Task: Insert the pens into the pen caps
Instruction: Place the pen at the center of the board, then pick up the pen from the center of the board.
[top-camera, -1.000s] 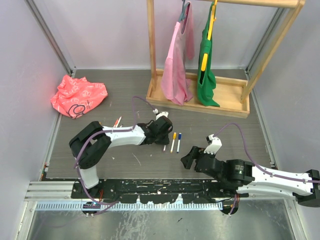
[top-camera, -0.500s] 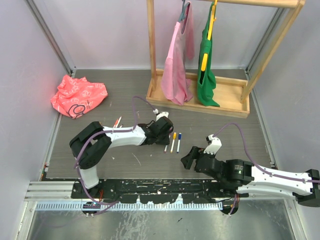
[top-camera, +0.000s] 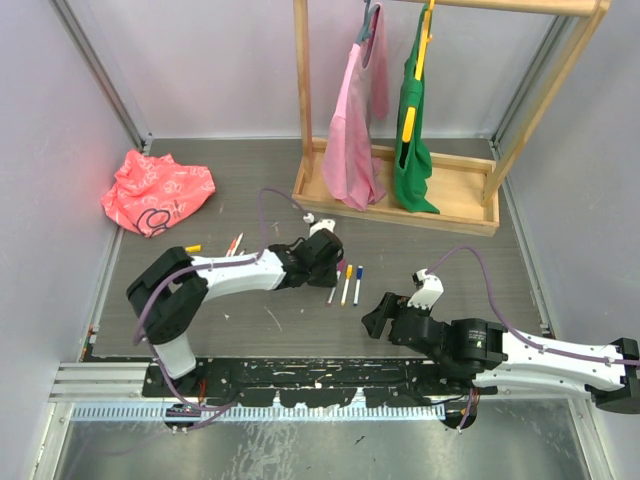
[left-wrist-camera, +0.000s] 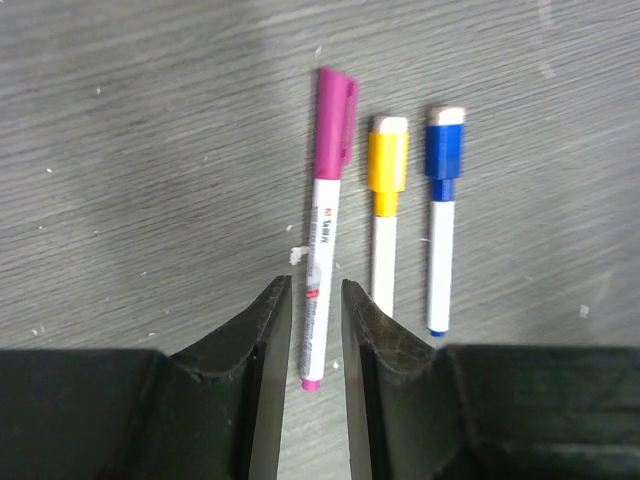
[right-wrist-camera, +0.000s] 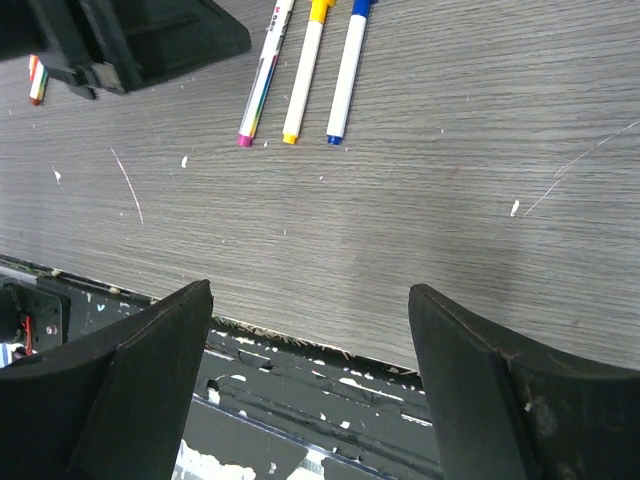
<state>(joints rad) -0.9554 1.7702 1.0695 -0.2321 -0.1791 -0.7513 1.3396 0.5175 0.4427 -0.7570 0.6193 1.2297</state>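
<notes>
**Top, left-wrist and right-wrist views.** Three pens lay side by side on the grey bench (top-camera: 250, 170), near its middle and just ahead of the left arm: a magenta pen (left-wrist-camera: 322, 240), a yellow pen (left-wrist-camera: 384, 240) and a blue pen (left-wrist-camera: 440, 240). They were parallel, close together but not touching. Each carried a cap of its own colour on the far end: magenta cap (left-wrist-camera: 335, 120), yellow cap (left-wrist-camera: 388, 155) and blue cap (left-wrist-camera: 444, 150).

The left end effector (left-wrist-camera: 315, 283) was set low over the bench with its fingers (left-wrist-camera: 265, 340) a narrow way apart. They straddled the uncapped tail of the magenta pen, which rested on the bench between them rather than being clamped.

The right end effector (right-wrist-camera: 310, 288) hovered nearer the bench's front edge. Its fingers were spread wide with nothing between them, and the three pens lay beyond it.

Further thin pens (top-camera: 236, 243) lay to the left, beside the left arm. A crumpled red cloth (top-camera: 157, 190) sat at the far left. A wooden rack (top-camera: 400, 195) hung with a pink and a green garment stood at the back.
</notes>
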